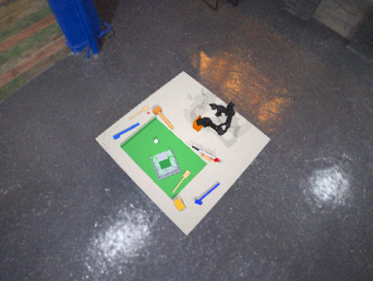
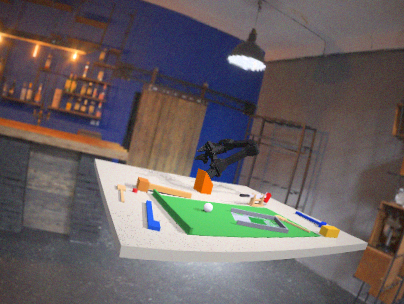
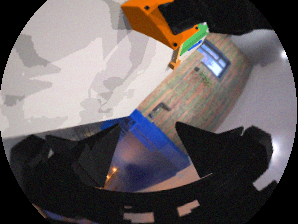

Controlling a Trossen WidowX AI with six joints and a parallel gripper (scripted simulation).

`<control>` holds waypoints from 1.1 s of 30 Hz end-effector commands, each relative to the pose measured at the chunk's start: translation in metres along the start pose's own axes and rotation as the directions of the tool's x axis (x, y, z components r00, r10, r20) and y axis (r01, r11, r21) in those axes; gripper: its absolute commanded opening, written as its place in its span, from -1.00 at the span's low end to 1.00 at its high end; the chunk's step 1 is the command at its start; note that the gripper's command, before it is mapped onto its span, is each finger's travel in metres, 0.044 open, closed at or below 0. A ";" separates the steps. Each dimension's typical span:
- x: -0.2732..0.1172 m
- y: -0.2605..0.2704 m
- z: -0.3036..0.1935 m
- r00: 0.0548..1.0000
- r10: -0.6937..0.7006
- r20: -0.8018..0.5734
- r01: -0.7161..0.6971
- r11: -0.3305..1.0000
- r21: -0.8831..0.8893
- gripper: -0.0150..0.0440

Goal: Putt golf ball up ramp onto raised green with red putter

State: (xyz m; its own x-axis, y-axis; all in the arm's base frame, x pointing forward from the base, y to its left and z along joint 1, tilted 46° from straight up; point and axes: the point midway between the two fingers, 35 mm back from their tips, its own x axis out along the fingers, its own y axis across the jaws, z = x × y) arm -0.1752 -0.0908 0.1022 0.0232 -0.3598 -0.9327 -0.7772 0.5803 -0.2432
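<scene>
The red putter lies near the mat's edge, with its red head (image 1: pixel 217 160) (image 2: pixel 267 197) beside a small wooden stand (image 1: pixel 206 157) (image 2: pixel 257 201) and its dark grip (image 1: pixel 196 148) (image 2: pixel 244 195) at the other end. The white golf ball (image 1: pixel 156 141) (image 2: pixel 208 207) rests on the green mat (image 1: pixel 138 148) (image 2: pixel 180 210), a little apart from the grey-walled ramp. The raised green (image 1: pixel 165 163) (image 2: pixel 259 221) inside the walls is bare. My gripper (image 1: pixel 213 108) (image 2: pixel 200 154) (image 3: pixel 148 125) is open and empty, up in the air near the orange base, away from putter and ball.
The orange base block (image 1: pixel 198 123) (image 2: pixel 203 182) stands by the arm. A wooden mallet (image 1: pixel 166 118) (image 2: pixel 170 190), a blue angled stick (image 1: pixel 126 131) (image 2: pixel 150 215), a blue hammer (image 1: pixel 208 192) (image 2: pixel 310 218) and a yellow block (image 1: pixel 179 204) (image 2: pixel 329 231) surround the mat. A flat wooden club (image 1: pixel 186 175) lies on it.
</scene>
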 end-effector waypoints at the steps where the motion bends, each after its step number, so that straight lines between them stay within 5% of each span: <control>1: 0.001 -0.002 -0.001 1.000 -0.005 0.002 0.005 1.000 -0.021 0.95; 5: 0.013 -0.035 -0.012 0.994 -0.091 0.054 0.106 0.900 -0.424 1.00; 10: 0.028 -0.090 -0.017 0.966 -0.199 0.164 0.240 0.458 -0.856 1.00; 16: 0.040 -0.135 -0.003 0.923 -0.237 0.304 0.302 -0.044 -0.952 1.00; 21: 0.045 -0.171 0.010 0.882 -0.252 0.398 0.251 -0.464 -0.849 1.00; 26: 0.046 -0.210 0.035 0.828 -0.236 0.508 0.086 -0.843 -0.532 1.00; 29: 0.044 -0.234 0.057 0.781 -0.217 0.586 -0.078 -0.964 -0.253 1.00; 33: 0.039 -0.260 0.087 0.724 -0.185 0.664 -0.262 -0.965 0.017 1.00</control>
State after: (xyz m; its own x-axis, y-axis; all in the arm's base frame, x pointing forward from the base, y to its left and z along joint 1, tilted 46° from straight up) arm 0.0433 -0.1999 0.1025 0.5518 0.0085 -0.8339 0.5659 -0.7383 0.3670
